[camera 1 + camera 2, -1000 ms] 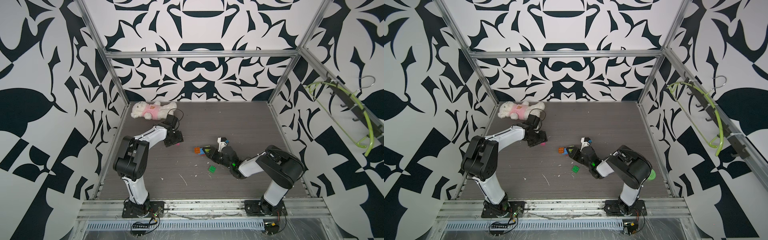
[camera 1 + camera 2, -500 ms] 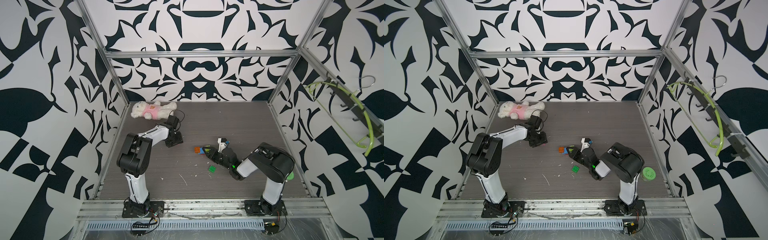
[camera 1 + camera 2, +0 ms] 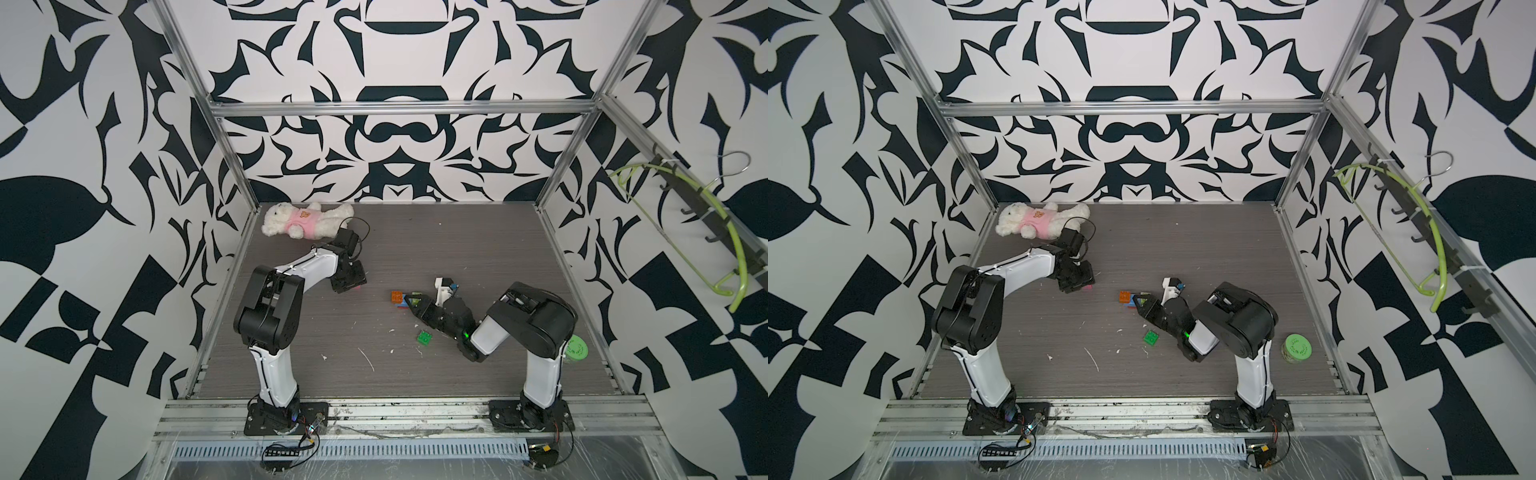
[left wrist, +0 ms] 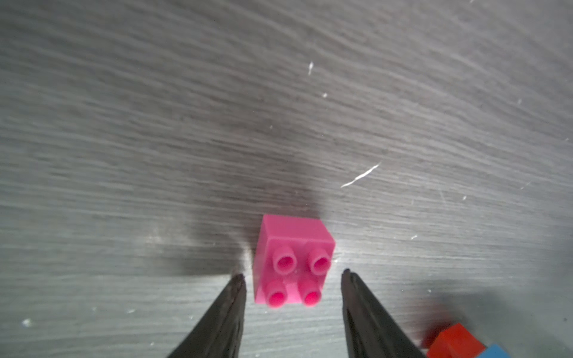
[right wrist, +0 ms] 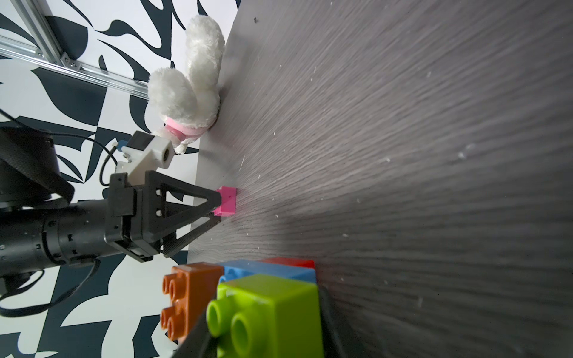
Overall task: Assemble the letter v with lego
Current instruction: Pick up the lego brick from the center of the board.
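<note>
Right wrist view: lime brick (image 5: 266, 313) near, pink brick (image 5: 228, 201) far.
The right hand (image 5: 260, 341) grips the lime brick, beside the orange brick (image 5: 189, 297) on the counter (image 5: 403, 155). Farther off, the left hand (image 5: 219, 210) is loose around the pink brick; it should squeeze both flat sides evenly, then lift.

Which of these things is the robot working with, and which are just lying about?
Job: pink studded plastic brick; lime-green brick; orange brick; long blue brick; red brick; green square brick.
Lying about: white plush bear; round green-lidded jar.

Lime-green brick (image 5: 269, 316) partly beyond frame edge
</note>
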Tool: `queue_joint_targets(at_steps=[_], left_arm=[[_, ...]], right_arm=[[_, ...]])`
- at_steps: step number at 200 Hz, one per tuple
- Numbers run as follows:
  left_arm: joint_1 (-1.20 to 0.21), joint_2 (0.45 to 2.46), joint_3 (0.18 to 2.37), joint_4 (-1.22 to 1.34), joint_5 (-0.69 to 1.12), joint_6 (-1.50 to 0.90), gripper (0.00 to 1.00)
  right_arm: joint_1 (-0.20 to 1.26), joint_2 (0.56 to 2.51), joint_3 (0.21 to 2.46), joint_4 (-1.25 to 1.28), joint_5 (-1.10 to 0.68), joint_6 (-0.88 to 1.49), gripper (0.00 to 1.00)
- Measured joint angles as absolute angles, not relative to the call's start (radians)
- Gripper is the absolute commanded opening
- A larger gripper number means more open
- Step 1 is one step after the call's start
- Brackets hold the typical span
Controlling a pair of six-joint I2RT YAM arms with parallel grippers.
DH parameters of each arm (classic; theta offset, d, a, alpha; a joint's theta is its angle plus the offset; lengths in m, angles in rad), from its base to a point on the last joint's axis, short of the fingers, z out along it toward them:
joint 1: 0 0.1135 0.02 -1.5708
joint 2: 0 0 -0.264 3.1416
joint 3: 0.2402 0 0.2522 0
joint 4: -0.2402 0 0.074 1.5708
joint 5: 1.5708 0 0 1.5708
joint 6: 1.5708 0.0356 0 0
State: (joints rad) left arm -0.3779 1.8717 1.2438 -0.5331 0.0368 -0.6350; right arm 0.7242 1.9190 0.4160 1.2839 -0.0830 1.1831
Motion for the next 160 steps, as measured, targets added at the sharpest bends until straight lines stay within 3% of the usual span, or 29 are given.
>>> queue_joint_targets(at_steps=[82, 160], left_arm=[[-0.378, 1.926, 1.307, -0.573, 0.004, -0.628, 0.53], [-0.378, 1.937, 1.306, -0.564, 0.022, -0.616, 0.31]], right_arm=[[0.724, 1.875, 0.424, 1.198, -0.084, 1.173, 0.35], [0.735, 1.798, 0.474, 0.99, -0.076, 1.117, 0.35]])
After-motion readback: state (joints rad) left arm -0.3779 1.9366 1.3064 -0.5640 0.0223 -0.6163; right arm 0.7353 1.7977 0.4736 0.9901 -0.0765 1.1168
